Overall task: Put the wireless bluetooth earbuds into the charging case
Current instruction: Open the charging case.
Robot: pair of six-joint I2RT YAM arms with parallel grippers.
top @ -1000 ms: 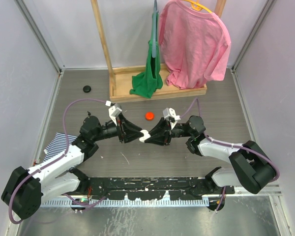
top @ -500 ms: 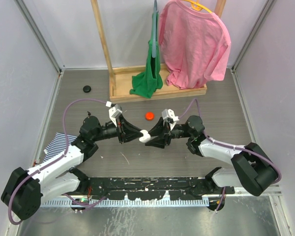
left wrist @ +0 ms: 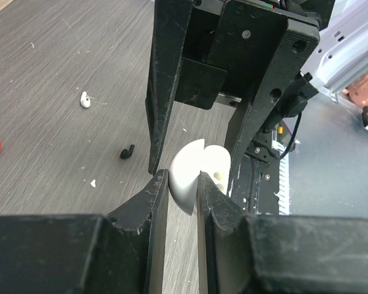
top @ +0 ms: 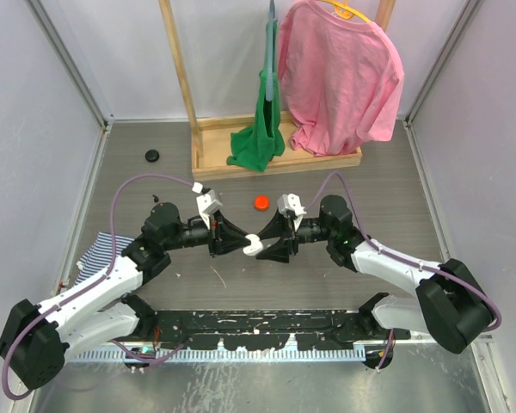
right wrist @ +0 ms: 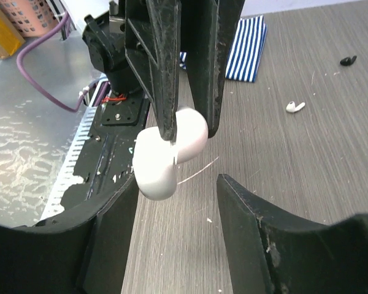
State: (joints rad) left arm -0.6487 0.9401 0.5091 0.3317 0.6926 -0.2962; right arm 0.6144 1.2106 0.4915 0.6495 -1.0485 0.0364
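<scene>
Your right fingers (right wrist: 251, 211) have spread around the case (left wrist: 193, 177); your left fingers (left wrist: 154, 205) alone pinch it open, so fetch the earbud (left wrist: 84, 99) beyond them.

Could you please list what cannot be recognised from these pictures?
1. Top view: the case is too small, wedged between the left hand and right hand; its lid state is unreadable.
2. Left wrist view: the left hand's fingers cover most of the case's inside; whether anything sits there is hidden.
3. Only one loose earbud shows in the top view; the second appears only in the wrist views.
</scene>
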